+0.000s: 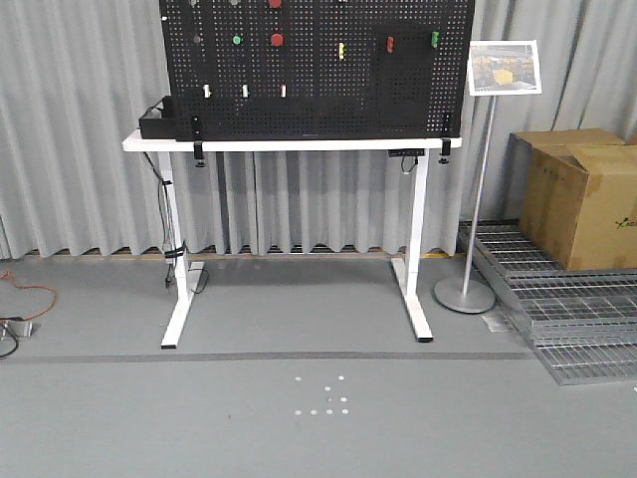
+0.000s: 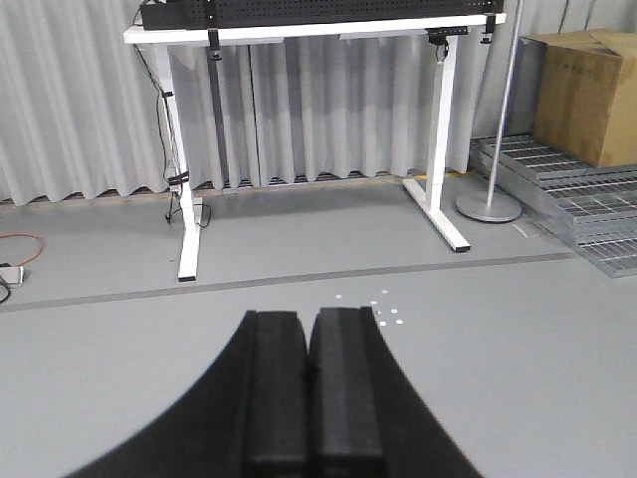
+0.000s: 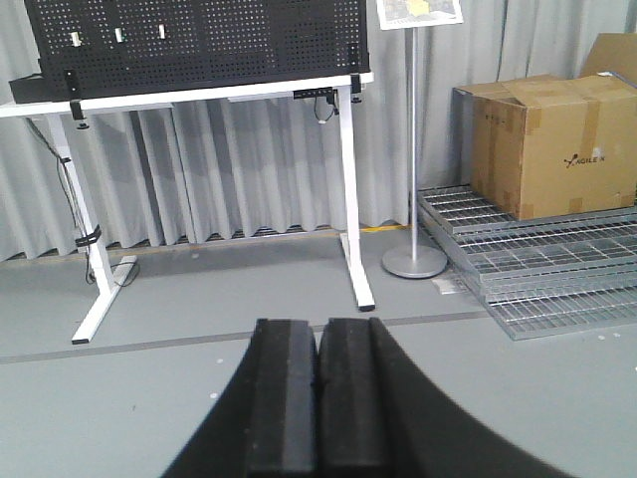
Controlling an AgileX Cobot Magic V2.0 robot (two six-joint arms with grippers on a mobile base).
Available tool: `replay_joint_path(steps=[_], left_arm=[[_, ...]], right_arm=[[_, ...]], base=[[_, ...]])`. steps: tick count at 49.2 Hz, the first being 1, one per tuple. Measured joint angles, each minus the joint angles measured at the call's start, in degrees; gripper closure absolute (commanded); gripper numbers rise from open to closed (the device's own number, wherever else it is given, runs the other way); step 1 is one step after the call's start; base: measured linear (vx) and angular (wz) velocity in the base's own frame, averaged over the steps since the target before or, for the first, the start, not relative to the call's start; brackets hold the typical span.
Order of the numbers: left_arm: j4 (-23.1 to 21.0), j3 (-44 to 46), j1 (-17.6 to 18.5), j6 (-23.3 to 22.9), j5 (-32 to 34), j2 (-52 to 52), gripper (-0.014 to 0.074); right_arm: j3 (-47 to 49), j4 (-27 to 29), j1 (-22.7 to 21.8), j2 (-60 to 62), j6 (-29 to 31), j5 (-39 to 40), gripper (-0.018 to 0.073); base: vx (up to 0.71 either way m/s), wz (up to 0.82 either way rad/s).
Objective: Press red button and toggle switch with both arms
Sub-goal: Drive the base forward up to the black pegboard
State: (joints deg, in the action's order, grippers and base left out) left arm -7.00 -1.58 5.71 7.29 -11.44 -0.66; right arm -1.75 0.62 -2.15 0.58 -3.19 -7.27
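The left gripper [image 2: 309,329] is hanging low over the floor. Its two black pads are pressing flat against each other and are holding nothing. The desk [image 1: 149,144] is standing well apart from the robot, with bare grey floor between them.

At the left rear corner of the desk a black box [image 1: 154,121] is sitting. Beside it the pegboard [image 1: 318,110] is rising along the desk top almost to the right edge. On the board, above the left half of the desk, a green button [image 1: 237,40] is showing, and just to its right the red button [image 1: 277,40]. A second red one is being cut off by the top of the front view. I cannot pick out the toggle switch with certainty. A grey round spot [image 1: 198,40] left of the green button may be it, but it is too small to tell. Further right a yellow switch [image 1: 341,50] is standing, and beyond the right edge a sign stand [image 1: 466,294] and a cardboard box [image 1: 582,199].

The right gripper [image 3: 318,334] is likewise pressed closed and empty.

The robot is, I judge, only approaching. It should drive straight to the front edge, stop square to it and then lift both arms. Closed jaws should give a firm tip for pressing the button. The small lever will need a slow push from the side.
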Motion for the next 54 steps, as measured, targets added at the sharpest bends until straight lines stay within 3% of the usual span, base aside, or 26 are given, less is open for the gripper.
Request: replay_joint_path(steps=[54], left_arm=[[0.0, 0.0, 0.0, 0.0, 0.0, 0.0, 0.0595]], right_arm=[[0.0, 0.0, 0.0, 0.0, 0.0, 0.0, 0.0562]], base=[[0.07, 0.01]])
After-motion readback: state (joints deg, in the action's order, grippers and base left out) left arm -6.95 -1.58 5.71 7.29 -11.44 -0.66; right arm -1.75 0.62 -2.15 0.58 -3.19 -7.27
